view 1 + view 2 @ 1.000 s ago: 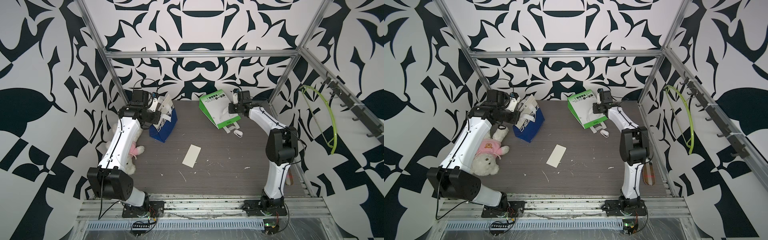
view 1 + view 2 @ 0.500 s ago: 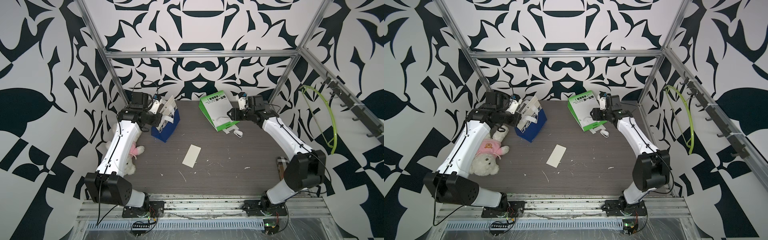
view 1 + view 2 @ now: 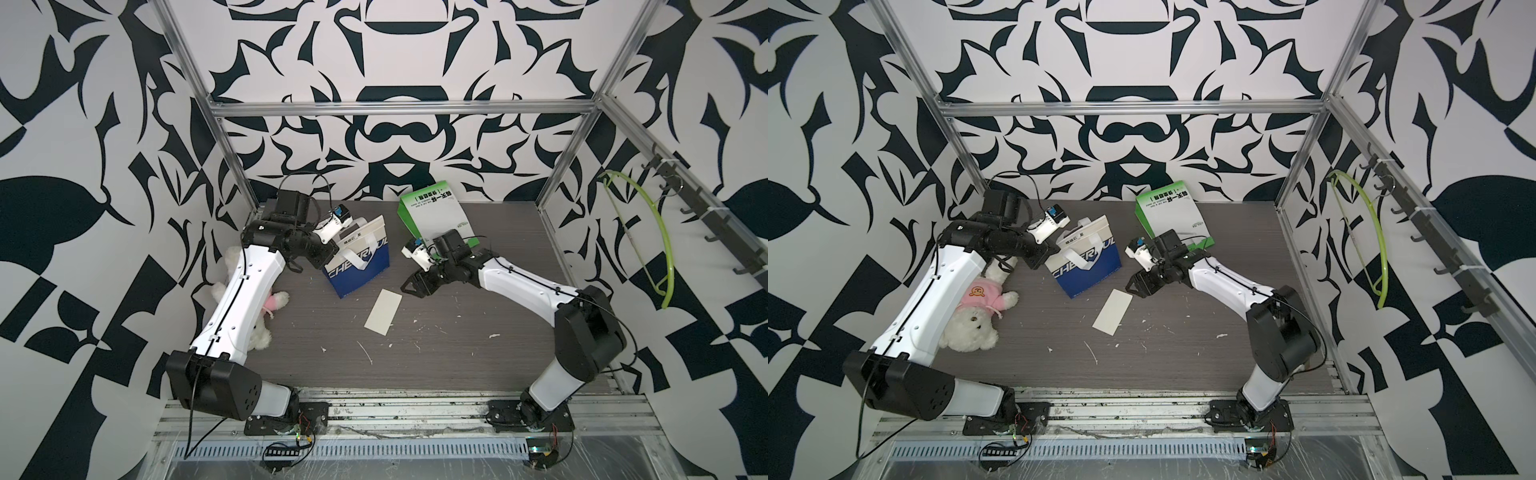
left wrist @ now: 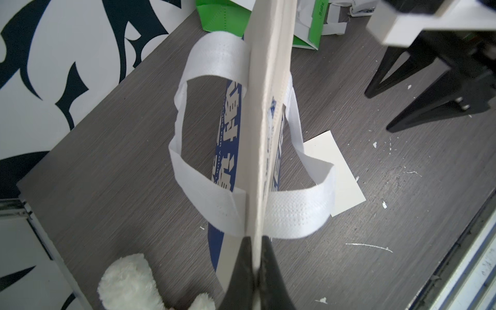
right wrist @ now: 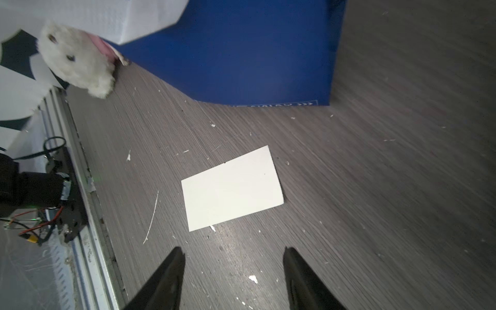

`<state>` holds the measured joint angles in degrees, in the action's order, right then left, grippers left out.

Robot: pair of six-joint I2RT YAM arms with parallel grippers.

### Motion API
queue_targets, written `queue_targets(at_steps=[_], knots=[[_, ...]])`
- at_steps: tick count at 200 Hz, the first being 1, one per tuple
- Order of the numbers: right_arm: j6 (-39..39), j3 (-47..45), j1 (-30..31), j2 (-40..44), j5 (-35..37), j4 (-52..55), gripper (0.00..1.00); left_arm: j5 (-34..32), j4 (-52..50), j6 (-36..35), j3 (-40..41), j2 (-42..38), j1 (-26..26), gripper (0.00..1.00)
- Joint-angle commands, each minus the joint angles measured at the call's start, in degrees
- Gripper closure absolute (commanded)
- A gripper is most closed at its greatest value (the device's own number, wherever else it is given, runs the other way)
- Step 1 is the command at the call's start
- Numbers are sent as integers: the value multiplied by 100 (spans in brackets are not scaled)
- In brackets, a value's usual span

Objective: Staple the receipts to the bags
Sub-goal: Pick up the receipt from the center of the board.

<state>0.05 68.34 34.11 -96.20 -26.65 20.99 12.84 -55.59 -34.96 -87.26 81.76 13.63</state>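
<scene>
The navy blue and white bag (image 3: pixel 359 266) (image 3: pixel 1088 266) stands at the back left. My left gripper (image 4: pixel 256 241) is shut on the bag's top edge (image 4: pixel 268 107), and its white handles (image 4: pixel 214 198) loop out on both sides. The green and white bag (image 3: pixel 432 212) (image 3: pixel 1169 212) lies at the back, behind my right arm. One cream receipt (image 3: pixel 383 311) (image 3: pixel 1113 311) (image 5: pixel 232 188) lies flat on the table just in front of the navy bag. My right gripper (image 3: pixel 409 286) (image 5: pixel 233 252) hovers open and empty beside the receipt's far end.
A white teddy bear in a pink shirt (image 3: pixel 971 316) (image 5: pixel 77 67) lies at the left under my left arm. A green hoop (image 3: pixel 648 245) hangs on the right wall rail. Small white scraps dot the dark wood table (image 3: pixel 415 353).
My right arm has swung away from the green bag to the middle of the table, beside the receipt, and its jaws have opened. My left gripper still holds the navy bag.
</scene>
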Motion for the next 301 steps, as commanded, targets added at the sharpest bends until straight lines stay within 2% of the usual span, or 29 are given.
queue_targets(at_steps=[1, 21, 70, 84, 115, 150, 168, 220, 301], knots=[[469, 166, 292, -179, 835, -144, 36, -291, -368, -190, -162, 259, 94, 100], [531, 127, 631, -377, 1307, -82, 24, -335, -433, -46, -244, 336, 122, 100], [995, 314, 802, -934, 1804, -237, 22, -694, -495, 262, -263, 384, 114, 100], [1104, 473, 801, -1157, 1860, -240, 26, -764, -487, 356, -249, 402, 114, 100], [1470, 553, 724, -1153, 1915, -369, 43, -732, -422, 621, -300, 403, 114, 100], [2154, 402, 392, -1067, 1372, -484, 57, -633, -411, 767, -318, 376, 112, 100], [2287, 375, 296, -1067, 1199, -495, 60, -629, -408, 791, -274, 382, 117, 100], [2557, 382, -9, -1332, 378, -711, 76, -642, -409, 818, -286, 411, 131, 100], [2475, 466, -34, -1592, 134, -532, 77, -766, -420, 801, -191, 376, 149, 100]])
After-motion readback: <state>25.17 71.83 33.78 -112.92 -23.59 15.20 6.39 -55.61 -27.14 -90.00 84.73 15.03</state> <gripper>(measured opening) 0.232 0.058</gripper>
